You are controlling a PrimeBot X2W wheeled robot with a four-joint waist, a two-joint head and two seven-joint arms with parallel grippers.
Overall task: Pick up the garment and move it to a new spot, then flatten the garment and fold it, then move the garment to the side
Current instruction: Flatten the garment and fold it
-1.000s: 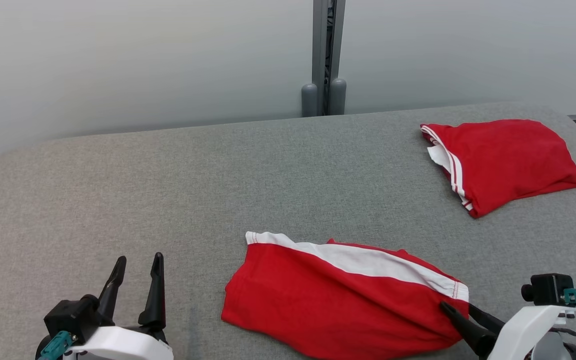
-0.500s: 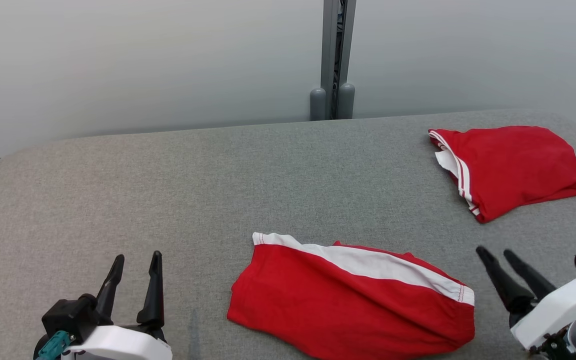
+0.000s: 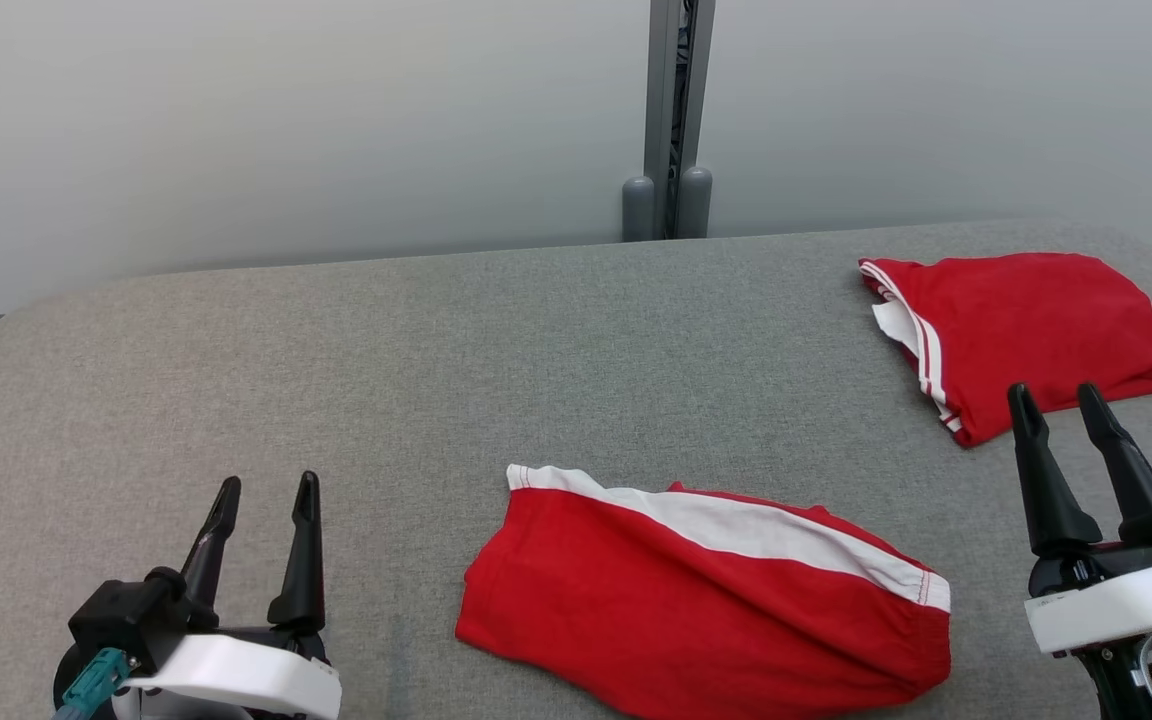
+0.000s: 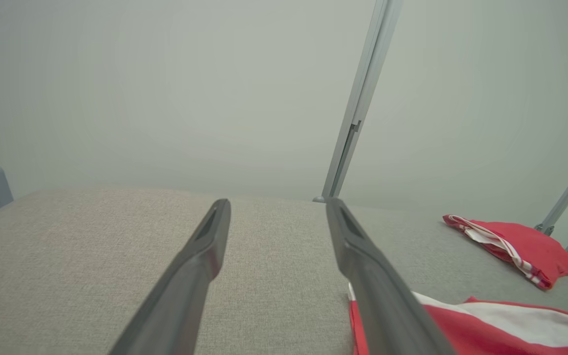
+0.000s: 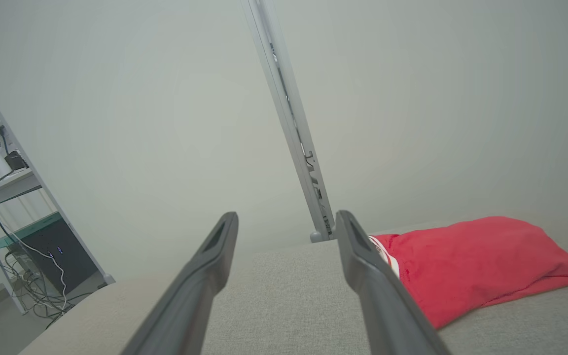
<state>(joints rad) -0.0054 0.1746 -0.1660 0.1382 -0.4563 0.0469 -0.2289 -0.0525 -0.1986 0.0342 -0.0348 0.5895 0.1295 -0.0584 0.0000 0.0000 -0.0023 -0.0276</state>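
1. Garment (image 3: 696, 610), red with a white band, lies folded on the grey desk (image 3: 436, 380); front centre, between the two hands; nothing touches it
2. Second red garment (image 3: 1026, 330), white-striped hem, folded at the desk's far right; well apart from the first
3. Left hand (image 3: 266, 484) at the near left; fingers spread, holding nothing; clear of the garment
4. Right hand (image 3: 1053, 390) at the near right; fingers parted, empty; in the head view its tips sit at the second red garment's near edge; but it is held well above, not touching it
5. Grey post (image 3: 671, 110) between pale wall panels behind the desk
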